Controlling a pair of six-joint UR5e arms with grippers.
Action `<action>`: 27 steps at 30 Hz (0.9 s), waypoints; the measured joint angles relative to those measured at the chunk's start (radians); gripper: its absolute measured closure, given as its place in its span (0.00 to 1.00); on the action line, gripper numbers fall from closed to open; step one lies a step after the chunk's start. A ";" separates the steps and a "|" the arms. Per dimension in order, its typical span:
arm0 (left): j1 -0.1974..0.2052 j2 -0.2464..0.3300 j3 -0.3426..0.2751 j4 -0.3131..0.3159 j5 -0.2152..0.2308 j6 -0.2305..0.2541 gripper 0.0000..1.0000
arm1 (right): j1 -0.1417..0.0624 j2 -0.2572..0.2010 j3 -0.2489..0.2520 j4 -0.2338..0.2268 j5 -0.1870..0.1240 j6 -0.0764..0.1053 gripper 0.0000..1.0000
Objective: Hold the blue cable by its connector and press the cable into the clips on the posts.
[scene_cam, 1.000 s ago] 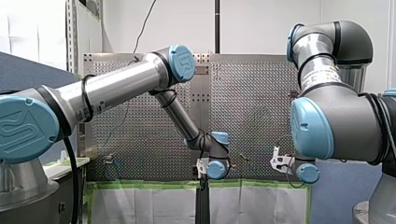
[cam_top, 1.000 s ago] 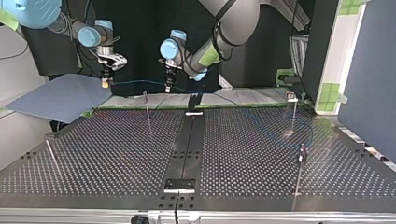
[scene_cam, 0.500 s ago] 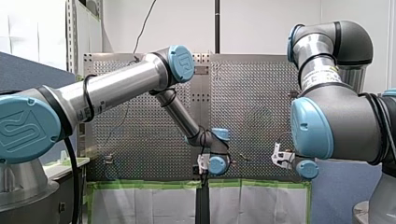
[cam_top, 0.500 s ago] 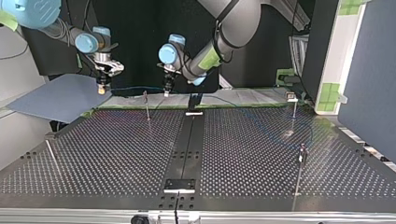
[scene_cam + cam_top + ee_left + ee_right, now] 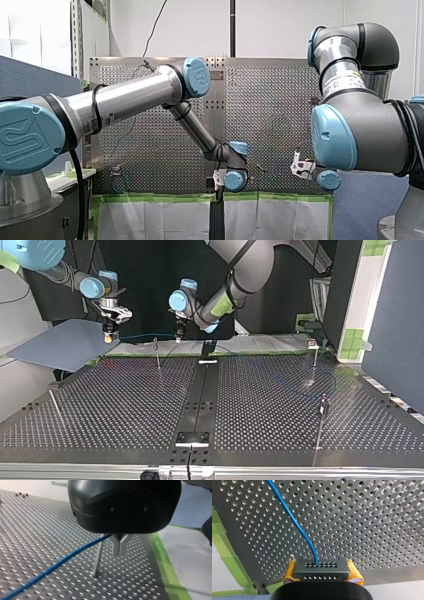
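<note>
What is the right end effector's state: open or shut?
The right end effector is shut on the connector: the right wrist view shows yellow pads pressing its two ends, blue cable leaving its middle.

We note bright, even room light in front view; dark backdrop in top view, pale glare patch on counter; all views soft.

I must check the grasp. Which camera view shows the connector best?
The right wrist view: the grey connector sits close between the yellow pads of my right end effector, with the blue cable leaving it. In the top view it is too small to make out; the front and left wrist views do not show it.
</note>
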 joint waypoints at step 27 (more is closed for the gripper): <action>0.008 -0.017 0.084 -0.087 0.018 0.025 1.00 | 0.000 0.002 -0.028 0.015 -0.002 0.013 1.00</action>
